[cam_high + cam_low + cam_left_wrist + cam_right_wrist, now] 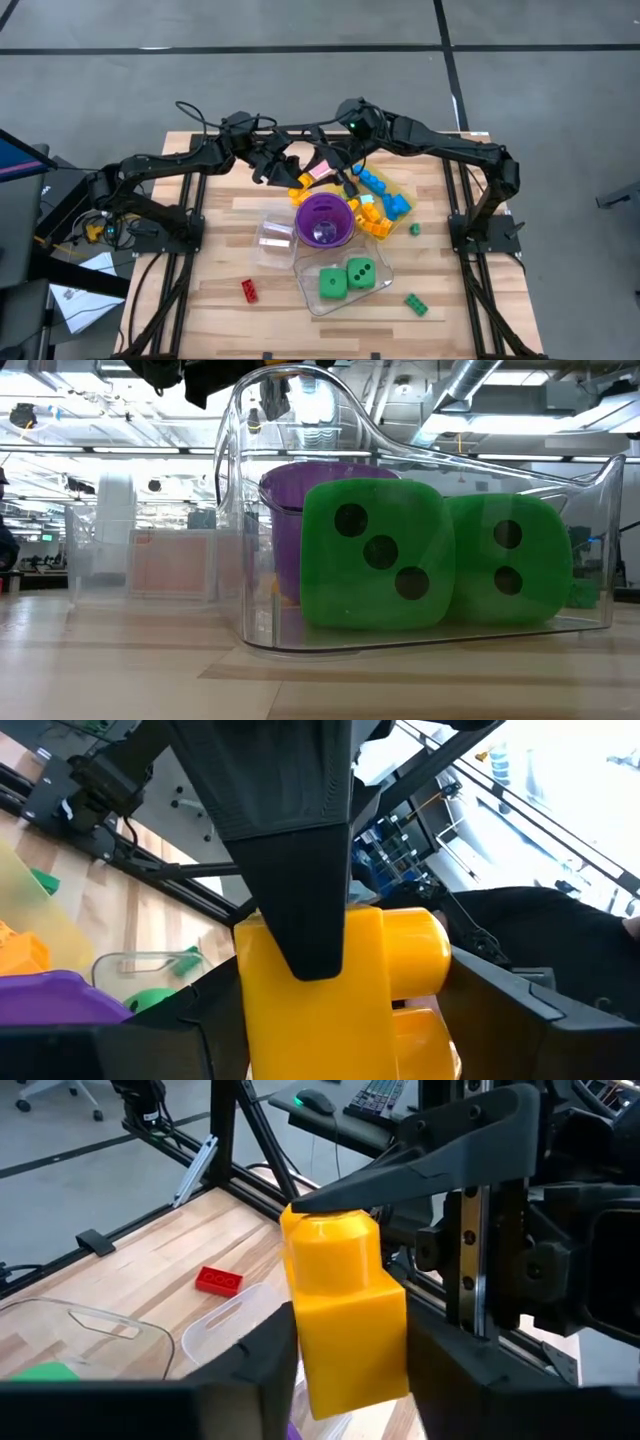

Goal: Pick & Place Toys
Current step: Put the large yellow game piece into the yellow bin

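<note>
Above the middle of the table, behind the purple cup, I see both grippers meeting on one yellow brick. The right wrist view shows the right gripper with its fingers on either side of the brick's lower part, though I cannot tell if they press it yet. The same picture shows the left gripper reaching in from the far side, one fingertip lying on the brick's top stud. My left wrist view gives what that one lacks: the left gripper is opening around the brick, a dark finger flat over its face. From overhead the brick is only a small yellow spot under the crossing arms.

Outward from there, the overhead view shows blue, yellow and orange bricks heaped beside the cup, two green dice in a clear tub, a red brick and a green brick loose on the wood. The low view sees the dice close up behind the tub wall.
</note>
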You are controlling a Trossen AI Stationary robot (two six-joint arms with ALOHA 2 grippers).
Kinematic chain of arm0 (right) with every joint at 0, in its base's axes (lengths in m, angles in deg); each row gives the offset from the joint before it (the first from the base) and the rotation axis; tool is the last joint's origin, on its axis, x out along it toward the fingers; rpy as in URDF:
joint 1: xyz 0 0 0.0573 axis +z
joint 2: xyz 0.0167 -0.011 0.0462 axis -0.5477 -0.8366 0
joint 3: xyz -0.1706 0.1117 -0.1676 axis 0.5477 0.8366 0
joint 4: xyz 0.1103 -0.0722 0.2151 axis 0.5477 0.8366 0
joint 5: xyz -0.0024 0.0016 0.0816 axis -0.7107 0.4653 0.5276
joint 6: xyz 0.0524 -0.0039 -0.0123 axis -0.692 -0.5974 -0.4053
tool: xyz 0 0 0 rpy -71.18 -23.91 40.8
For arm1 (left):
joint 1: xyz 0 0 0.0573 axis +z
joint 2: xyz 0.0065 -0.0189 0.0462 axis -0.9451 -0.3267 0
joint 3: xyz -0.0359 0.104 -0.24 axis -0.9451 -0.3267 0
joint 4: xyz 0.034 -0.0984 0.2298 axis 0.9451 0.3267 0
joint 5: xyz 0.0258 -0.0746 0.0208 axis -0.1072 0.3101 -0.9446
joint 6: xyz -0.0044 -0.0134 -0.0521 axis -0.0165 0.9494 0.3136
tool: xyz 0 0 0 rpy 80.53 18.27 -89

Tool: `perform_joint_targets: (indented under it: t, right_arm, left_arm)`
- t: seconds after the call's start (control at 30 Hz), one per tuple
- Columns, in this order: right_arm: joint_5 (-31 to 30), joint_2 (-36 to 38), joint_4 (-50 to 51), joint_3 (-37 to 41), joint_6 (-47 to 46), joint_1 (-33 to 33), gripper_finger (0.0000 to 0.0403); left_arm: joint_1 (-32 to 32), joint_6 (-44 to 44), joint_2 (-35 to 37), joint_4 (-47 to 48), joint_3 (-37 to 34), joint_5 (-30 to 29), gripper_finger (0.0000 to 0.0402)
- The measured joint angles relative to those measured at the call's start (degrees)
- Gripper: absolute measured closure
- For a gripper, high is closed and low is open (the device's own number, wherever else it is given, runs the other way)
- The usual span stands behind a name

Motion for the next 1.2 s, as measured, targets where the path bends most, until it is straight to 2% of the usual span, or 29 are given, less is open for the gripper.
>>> perform_joint_targets:
  t: [0.1,0.37,0.67,0.73,0.87,1.2]
  right_arm:
    - [-0.8,0.1,0.0,0.0,0.2,0.0,0.0272]
    - [-1.1,0.1,0.4,0.0,-6.3,-0.3,0.0272]
    - [-2.2,1.7,3.6,0.0,-10.8,-2.3,0.0272]
    - [-0.2,2.9,7.7,0.2,-12.2,-3.0,0.0272]
    - [0.0,4.3,14.6,0.0,-12.7,-4.4,0.0272]
    - [-8.0,7.3,41.2,0.1,-12.2,-8.5,0.0273]
  left_arm:
    - [0.0,0.4,0.0,0.0,0.0,0.4,0.014]
    - [1.1,-0.2,0.0,0.2,0.0,-0.1,0.0109]
    - [6.2,-1.8,-0.1,0.2,0.0,-0.7,0.0103]
    - [7.8,-3.1,0.0,0.0,0.0,-0.4,0.0103]
    - [10.4,-4.8,0.0,0.1,0.0,-0.6,0.0103]
    - [16.1,-10.2,0.0,0.1,0.0,-1.7,0.0105]
